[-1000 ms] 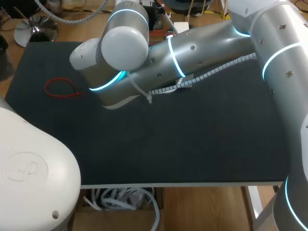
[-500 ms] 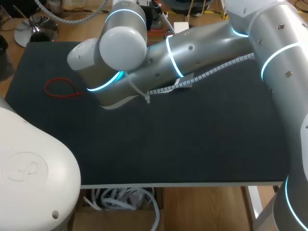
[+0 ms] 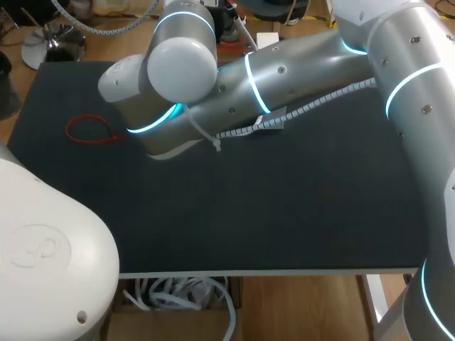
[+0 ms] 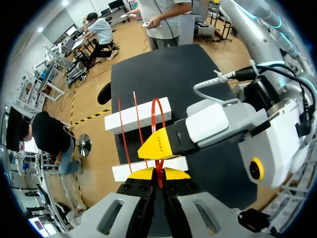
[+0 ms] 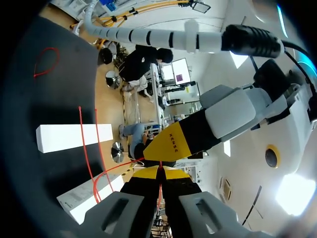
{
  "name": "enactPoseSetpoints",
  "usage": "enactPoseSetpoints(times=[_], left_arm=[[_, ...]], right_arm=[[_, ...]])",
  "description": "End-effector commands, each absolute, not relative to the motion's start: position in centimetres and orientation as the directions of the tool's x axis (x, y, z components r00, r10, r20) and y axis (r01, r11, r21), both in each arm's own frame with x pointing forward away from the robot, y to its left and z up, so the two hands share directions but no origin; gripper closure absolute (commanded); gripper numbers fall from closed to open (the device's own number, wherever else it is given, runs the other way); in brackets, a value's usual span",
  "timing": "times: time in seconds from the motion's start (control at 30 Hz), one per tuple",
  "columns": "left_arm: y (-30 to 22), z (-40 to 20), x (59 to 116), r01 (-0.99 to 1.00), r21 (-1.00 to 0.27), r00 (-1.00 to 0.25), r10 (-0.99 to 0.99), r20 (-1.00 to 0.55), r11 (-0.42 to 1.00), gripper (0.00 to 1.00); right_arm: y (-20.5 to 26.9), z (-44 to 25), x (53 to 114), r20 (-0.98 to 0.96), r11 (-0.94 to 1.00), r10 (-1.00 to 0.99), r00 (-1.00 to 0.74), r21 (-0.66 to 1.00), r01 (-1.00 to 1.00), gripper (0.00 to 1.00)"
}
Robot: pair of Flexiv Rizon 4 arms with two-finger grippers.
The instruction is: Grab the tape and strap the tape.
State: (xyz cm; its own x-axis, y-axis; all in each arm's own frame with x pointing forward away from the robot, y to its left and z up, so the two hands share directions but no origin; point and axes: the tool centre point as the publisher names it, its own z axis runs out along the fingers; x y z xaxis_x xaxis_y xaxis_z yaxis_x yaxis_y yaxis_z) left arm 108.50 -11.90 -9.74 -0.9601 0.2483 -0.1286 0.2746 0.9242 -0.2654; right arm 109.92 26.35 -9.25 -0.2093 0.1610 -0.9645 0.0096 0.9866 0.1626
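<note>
Both grippers meet tip to tip over the black table (image 3: 284, 206), each pinching a thin red strap. In the left wrist view my left gripper (image 4: 158, 174) is shut on the red strap (image 4: 157, 114), which rises ahead of it as a narrow loop. My right gripper's yellow fingertip (image 4: 157, 144) presses on the same strap from the other side. In the right wrist view my right gripper (image 5: 159, 174) is shut on the strap (image 5: 160, 179), facing the left gripper's yellow fingertip (image 5: 166, 145). In the head view my right arm (image 3: 284, 71) hides both grippers.
A second red strap (image 3: 89, 130), closed into a loop, lies on the table's left part, also in the right wrist view as the loop (image 5: 47, 62). Two white blocks (image 4: 138, 115) (image 4: 148, 168) lie under the grippers, with loose red strands (image 4: 122, 139) across them.
My right arm's wrist has shifted slightly to the left in the head view. The looped strap on the table has not moved.
</note>
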Motion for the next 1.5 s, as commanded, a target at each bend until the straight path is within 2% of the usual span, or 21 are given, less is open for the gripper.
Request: enactPoseSetpoints(times=[0.03, 1.5], left_arm=[[-11.99, -9.64, 108.53, 0.274, -0.263, -0.96, 0.249, -0.125, 0.925, 1.0], [-11.99, -9.64, 108.53, 0.274, -0.263, -0.96, 0.249, -0.125, 0.925, 1.0]], right_arm=[[26.55, -9.1, 110.04, -0.964, 0.987, 0.159, -0.214, 0.161, 0.007, 1.0], [26.95, -9.35, 109.9, -0.958, 0.984, 0.168, -0.231, 0.177, -0.018, 1.0]])
